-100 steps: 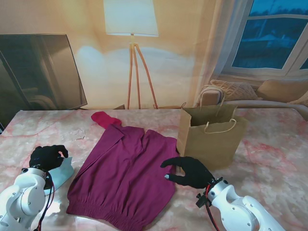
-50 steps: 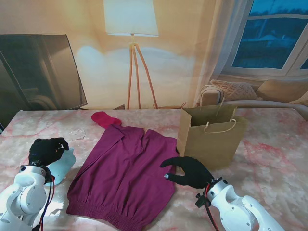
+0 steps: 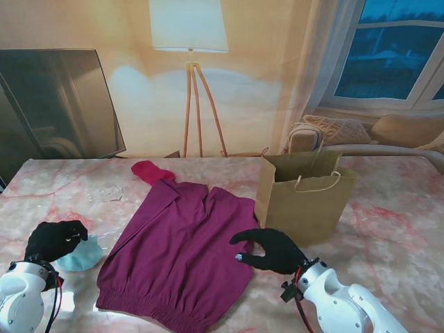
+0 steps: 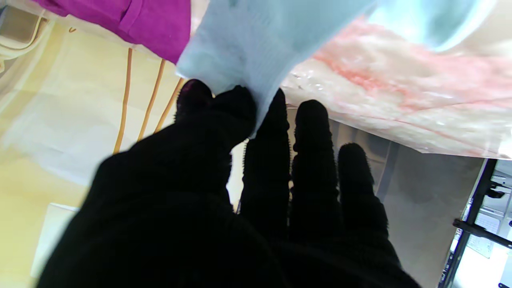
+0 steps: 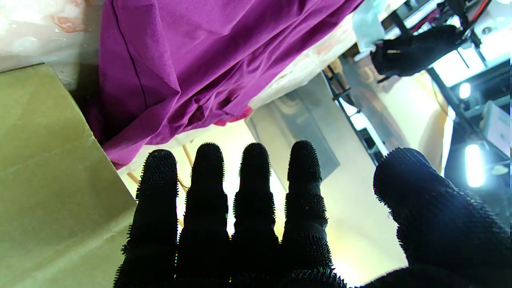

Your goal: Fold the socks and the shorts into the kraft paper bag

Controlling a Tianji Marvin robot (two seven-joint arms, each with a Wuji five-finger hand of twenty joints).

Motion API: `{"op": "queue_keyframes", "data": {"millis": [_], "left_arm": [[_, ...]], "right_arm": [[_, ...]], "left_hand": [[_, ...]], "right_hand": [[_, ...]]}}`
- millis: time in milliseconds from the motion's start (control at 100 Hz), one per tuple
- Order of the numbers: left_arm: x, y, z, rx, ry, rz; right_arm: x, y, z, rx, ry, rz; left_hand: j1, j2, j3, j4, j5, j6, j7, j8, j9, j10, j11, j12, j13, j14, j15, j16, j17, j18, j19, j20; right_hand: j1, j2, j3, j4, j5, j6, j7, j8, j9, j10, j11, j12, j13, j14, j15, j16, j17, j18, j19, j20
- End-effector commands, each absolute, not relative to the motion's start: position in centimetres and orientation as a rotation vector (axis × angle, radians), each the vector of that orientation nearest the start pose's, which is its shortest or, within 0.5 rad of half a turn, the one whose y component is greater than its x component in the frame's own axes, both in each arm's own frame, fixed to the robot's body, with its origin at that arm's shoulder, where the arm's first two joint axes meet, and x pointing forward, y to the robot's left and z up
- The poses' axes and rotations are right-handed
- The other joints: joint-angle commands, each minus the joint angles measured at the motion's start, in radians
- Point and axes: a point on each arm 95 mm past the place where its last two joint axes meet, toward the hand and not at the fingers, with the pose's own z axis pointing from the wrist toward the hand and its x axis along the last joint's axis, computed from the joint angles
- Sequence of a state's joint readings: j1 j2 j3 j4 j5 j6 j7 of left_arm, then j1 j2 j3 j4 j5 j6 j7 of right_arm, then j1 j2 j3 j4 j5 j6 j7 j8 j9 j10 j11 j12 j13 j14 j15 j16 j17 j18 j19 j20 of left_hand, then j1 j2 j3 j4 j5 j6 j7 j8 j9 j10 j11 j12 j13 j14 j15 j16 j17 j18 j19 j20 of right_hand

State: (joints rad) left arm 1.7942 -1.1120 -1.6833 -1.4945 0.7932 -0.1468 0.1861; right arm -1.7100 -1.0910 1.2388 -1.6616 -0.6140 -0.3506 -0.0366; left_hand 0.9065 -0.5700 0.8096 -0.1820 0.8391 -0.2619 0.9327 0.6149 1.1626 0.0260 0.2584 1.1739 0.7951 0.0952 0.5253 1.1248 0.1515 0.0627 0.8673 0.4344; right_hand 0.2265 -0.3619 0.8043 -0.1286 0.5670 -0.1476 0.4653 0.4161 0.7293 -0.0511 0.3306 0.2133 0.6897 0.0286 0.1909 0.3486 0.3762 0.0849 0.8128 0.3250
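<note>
The left hand sat at the near left of the pink marbled table, its fingers pinched on an edge of the pale blue sock. In the left wrist view the thumb and forefinger pressed the sock's cloth between them, while the other three fingers lay straight alongside.

The right hand hovered at the right edge of the purple shorts, holding nothing; its fingers were straight and parted, the thumb held wide apart. Whether the fingertips touched the cloth could not be told.

The shorts were spread flat across the middle of the table, waistband nearest me, and lay between the two hands. A red sock lay at their far left corner, partly tucked under the cloth. The kraft paper bag stood upright and open just beside the shorts' right edge, directly beyond the right hand, its twine handles raised.

Behind the table stood a floor lamp, a dark screen on the left, and a window with a sofa on the right.
</note>
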Motion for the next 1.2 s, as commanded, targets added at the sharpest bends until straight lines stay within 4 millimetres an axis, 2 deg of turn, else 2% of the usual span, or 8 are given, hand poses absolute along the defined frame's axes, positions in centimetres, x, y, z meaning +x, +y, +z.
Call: {"op": "queue_keyframes", "data": {"millis": [0,370,550,750,960,1010,1080,1190], "left_arm": [[34.1,18.9,-35.4,-1.494,1.026,-1.366],[32.8,19.6,-35.1,-1.450,0.910,-1.404],[32.8,18.8,-34.1,-1.415,0.901,-1.443],[33.2,18.3,-33.1,-1.422,0.923,-1.467],[34.0,18.3,-33.1,-1.479,0.938,-1.460],[34.2,18.3,-33.3,-1.490,0.943,-1.450],[34.2,18.3,-33.6,-1.506,0.974,-1.425],[34.3,18.2,-33.8,-1.513,1.030,-1.391]], "right_arm": [[34.4,2.9,-33.4,1.411,1.479,2.046],[33.6,3.7,-33.7,1.408,1.504,2.054],[33.3,3.5,-33.5,1.400,1.502,2.051],[33.0,3.3,-33.3,1.387,1.489,2.061],[33.1,3.1,-33.5,1.403,1.476,2.061],[33.1,3.0,-33.5,1.405,1.475,2.060],[33.1,3.0,-33.5,1.409,1.475,2.061],[33.3,3.1,-33.6,1.413,1.474,2.063]], "left_hand": [[0.096,0.036,-0.019,-0.005,0.008,-0.030,0.013,0.040,-0.007,-0.164,0.020,0.010,-0.039,-0.026,-0.033,0.000,-0.024,0.009,-0.016,0.010],[0.104,0.039,-0.026,-0.003,-0.002,-0.031,0.018,0.069,-0.012,-0.167,0.020,0.021,-0.051,-0.021,-0.026,0.014,-0.044,0.054,-0.028,0.033],[0.070,-0.009,0.033,-0.009,0.035,0.035,-0.053,-0.099,-0.007,-0.114,0.002,-0.036,-0.023,-0.018,-0.042,-0.027,0.008,0.071,0.004,0.069],[0.049,-0.057,0.054,0.004,0.076,0.062,-0.094,-0.238,-0.005,-0.087,-0.024,-0.121,-0.004,-0.031,-0.074,-0.100,0.043,0.063,0.006,0.063],[0.080,-0.068,0.029,0.022,0.069,0.113,-0.138,-0.300,-0.031,-0.045,-0.027,-0.137,0.017,-0.006,-0.089,-0.141,0.082,0.040,0.018,0.051],[0.087,-0.065,0.024,0.025,0.006,0.149,-0.237,-0.272,-0.030,-0.035,-0.007,-0.117,0.046,0.012,-0.070,-0.125,0.102,0.043,0.043,0.048],[0.106,-0.042,0.001,0.028,-0.085,0.257,-0.447,-0.322,-0.050,-0.050,0.008,-0.076,0.051,0.018,-0.059,-0.087,0.109,0.035,0.046,0.042],[0.181,0.048,-0.063,0.024,-0.128,0.383,-0.573,-0.369,-0.122,-0.019,0.054,0.057,-0.006,0.040,-0.059,0.018,0.063,0.042,0.006,0.026]], "right_hand": [[-0.007,0.015,-0.017,0.051,-0.002,-0.025,0.007,0.009,0.011,0.006,0.011,0.012,0.003,0.000,0.010,0.017,-0.005,-0.010,0.027,0.028],[-0.006,0.017,-0.020,0.051,0.004,-0.034,0.011,0.011,0.011,0.008,0.012,0.012,0.001,-0.001,0.009,0.017,-0.006,-0.011,0.027,0.027],[-0.007,0.018,-0.022,0.051,0.008,-0.037,0.014,0.013,0.012,0.007,0.011,0.012,0.002,-0.001,0.010,0.017,-0.006,-0.011,0.027,0.027],[-0.008,0.019,-0.024,0.051,0.005,-0.039,0.012,0.012,0.012,0.006,0.010,0.011,0.003,0.001,0.010,0.017,-0.005,-0.010,0.027,0.027],[-0.007,0.019,-0.024,0.051,0.004,-0.038,0.011,0.011,0.012,0.008,0.010,0.011,0.003,0.002,0.010,0.017,-0.005,-0.010,0.027,0.027],[-0.007,0.019,-0.025,0.051,0.004,-0.040,0.011,0.011,0.013,0.007,0.010,0.011,0.003,0.000,0.010,0.017,-0.005,-0.009,0.027,0.027],[-0.007,0.019,-0.025,0.051,0.002,-0.039,0.010,0.011,0.012,0.007,0.008,0.010,0.003,0.003,0.010,0.017,-0.005,-0.008,0.027,0.027],[-0.007,0.020,-0.026,0.052,0.002,-0.042,0.011,0.011,0.012,0.007,0.009,0.010,0.002,0.004,0.009,0.017,-0.005,-0.007,0.028,0.027]]}}
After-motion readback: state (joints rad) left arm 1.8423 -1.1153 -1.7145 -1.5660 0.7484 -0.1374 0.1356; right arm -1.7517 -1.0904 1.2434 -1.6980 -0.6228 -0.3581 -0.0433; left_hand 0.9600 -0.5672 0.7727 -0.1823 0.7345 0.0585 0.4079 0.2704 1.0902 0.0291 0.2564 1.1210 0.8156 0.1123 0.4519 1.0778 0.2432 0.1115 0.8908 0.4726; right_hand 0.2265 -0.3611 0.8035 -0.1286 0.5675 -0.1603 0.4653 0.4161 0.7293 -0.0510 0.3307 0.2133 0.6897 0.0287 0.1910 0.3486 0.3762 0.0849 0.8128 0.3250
